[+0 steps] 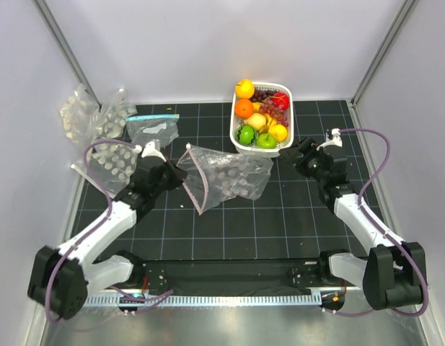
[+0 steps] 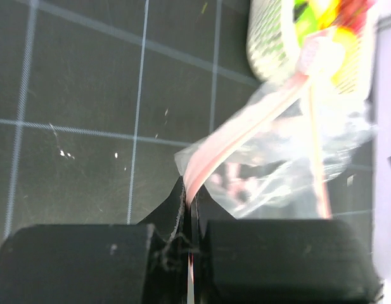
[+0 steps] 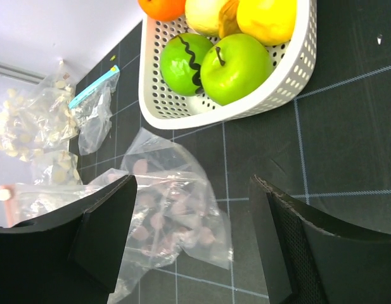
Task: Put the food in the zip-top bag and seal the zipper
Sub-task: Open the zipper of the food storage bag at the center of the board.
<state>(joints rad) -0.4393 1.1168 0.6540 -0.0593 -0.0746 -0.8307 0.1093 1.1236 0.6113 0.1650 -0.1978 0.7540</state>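
Observation:
The zip-top bag (image 1: pixel 229 176), clear with white dots, lies mid-table; it also shows in the right wrist view (image 3: pixel 173 218). Its pinkish zipper (image 1: pixel 192 184) runs along the left mouth edge. My left gripper (image 1: pixel 177 175) is shut on that zipper (image 2: pixel 246 130), the strip pinched between the jaws (image 2: pixel 190 199), with the bag (image 2: pixel 290 174) hanging beyond. The food is fruit in a white basket (image 1: pixel 236 137): oranges, grapes, a red apple, lemons, a green apple, a small striped watermelon. My right gripper (image 1: pixel 298 153) is open and empty (image 3: pixel 194 225), just right of the basket's front corner (image 3: pixel 246 109).
Several spare dotted bags (image 1: pixel 89 119) are piled at the far left corner, one (image 1: pixel 110 162) under my left arm. A flat clear bag with a teal strip (image 1: pixel 153 128) lies behind the left gripper. White walls close the back and both sides.

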